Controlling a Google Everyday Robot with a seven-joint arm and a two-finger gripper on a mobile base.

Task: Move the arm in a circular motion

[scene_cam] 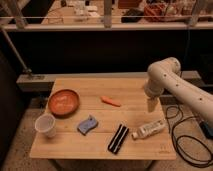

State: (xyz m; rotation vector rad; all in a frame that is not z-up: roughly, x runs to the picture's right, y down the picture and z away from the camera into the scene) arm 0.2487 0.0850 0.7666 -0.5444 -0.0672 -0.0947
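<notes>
We are holding the thick white tube-segment arm (172, 82) with its tan gripper (151, 105) hanging over the tabletop's right edge — touching nothing, and we cannot tell its grip state — so the circle looks unfinished.

Single camera, high and in front, looking down at the table (100, 145), hand (151, 105) at right edge

A white robot arm (176, 86) reaches in from the right of the frame, its tan gripper (151, 104) pointing down over the right edge of a wooden table (95, 145). On the table lie an orange bowl (63, 102), white cup (46, 125), carrot (111, 101), blue sponge (87, 124), black bar (118, 138) and bottle (148, 129).
</notes>
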